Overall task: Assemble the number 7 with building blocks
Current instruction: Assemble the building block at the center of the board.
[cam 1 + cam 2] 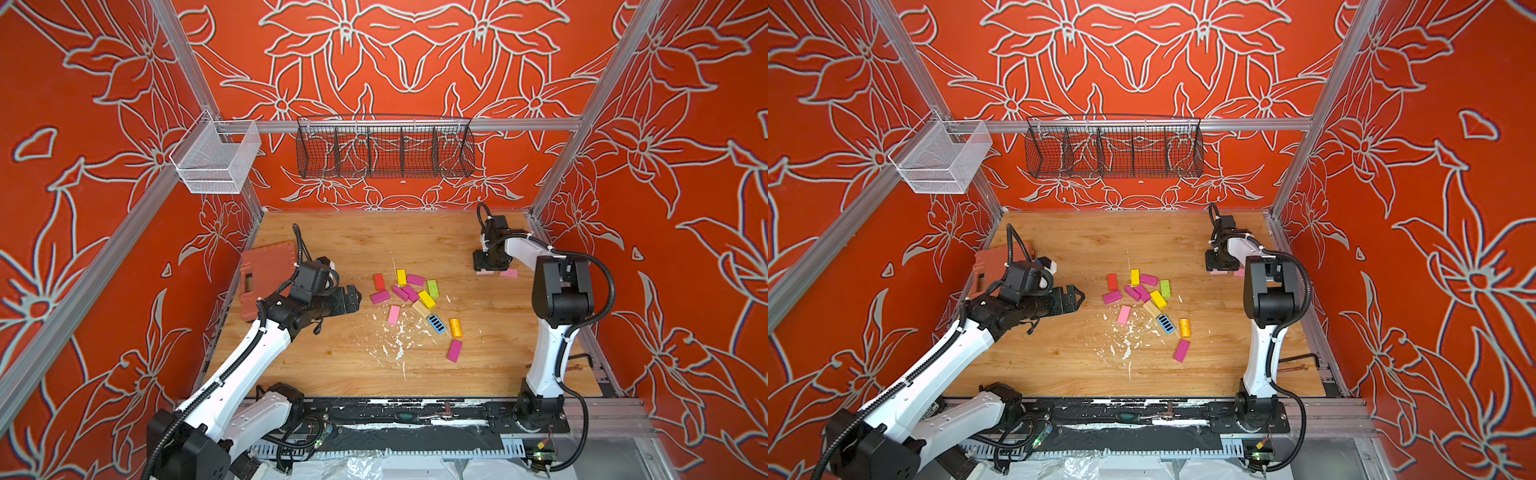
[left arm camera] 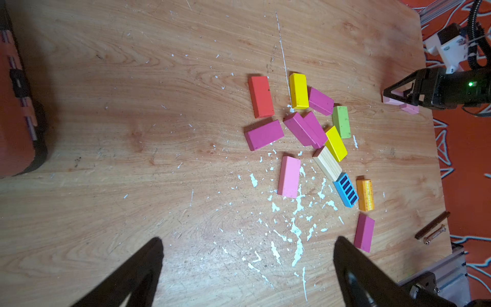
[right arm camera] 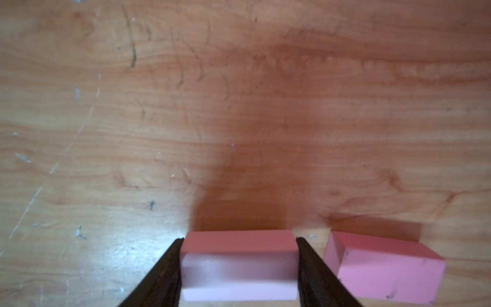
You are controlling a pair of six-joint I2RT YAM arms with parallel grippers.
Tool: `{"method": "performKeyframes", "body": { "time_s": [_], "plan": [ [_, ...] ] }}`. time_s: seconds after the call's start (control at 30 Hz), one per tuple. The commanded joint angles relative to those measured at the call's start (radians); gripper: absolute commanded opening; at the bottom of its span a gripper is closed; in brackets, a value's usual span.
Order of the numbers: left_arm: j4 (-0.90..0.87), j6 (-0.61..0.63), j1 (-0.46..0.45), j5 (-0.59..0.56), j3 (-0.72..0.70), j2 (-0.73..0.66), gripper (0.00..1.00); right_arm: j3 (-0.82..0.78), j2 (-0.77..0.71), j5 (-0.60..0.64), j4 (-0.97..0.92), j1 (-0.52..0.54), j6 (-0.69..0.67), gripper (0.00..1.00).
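Flat building blocks [image 2: 300, 127] scattered mid-worktop, magenta, yellow, red, green, wood, striped blue, orange, pink, some overlapping, held light pink block [image 3: 239, 265] toward the right edge, between the right gripper's [image 3: 239, 240] jaws, second light pink block [image 3: 385, 271] just beside it

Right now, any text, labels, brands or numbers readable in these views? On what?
Nothing can be read for certain.
Orange block: a line of small print runs along its top face, small and blurred, probably "Supermarket".
Blue block: a row of dark bars only, no letters or digits.
No other writing shows in any view.
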Motion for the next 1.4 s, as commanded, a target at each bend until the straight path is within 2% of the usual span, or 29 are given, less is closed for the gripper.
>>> {"method": "performKeyframes", "body": {
  "time_s": [0.0, 0.23, 0.6, 0.97, 1.37],
  "plan": [
    [-0.018, 0.008, 0.001, -0.019, 0.005, -0.011, 0.97, 0.028, 0.018, 0.015, -0.048, -0.009, -0.023, 0.64],
    [-0.017, 0.013, 0.001, -0.011, 0.016, 0.016, 0.97, -0.002, 0.013, 0.034, -0.032, -0.017, -0.015, 0.65],
    [-0.015, 0.010, 0.001, -0.011, 0.007, 0.002, 0.97, -0.009, -0.029, 0.009, -0.024, -0.016, -0.032, 0.79],
    [-0.010, 0.008, 0.000, -0.008, 0.004, 0.003, 0.97, -0.073, -0.128, -0.085, 0.005, 0.080, -0.017, 0.78],
    [-0.008, 0.002, 0.001, -0.007, -0.008, -0.021, 0.97, -0.084, -0.070, -0.105, 0.018, 0.106, 0.032, 0.78]
  ]
}}
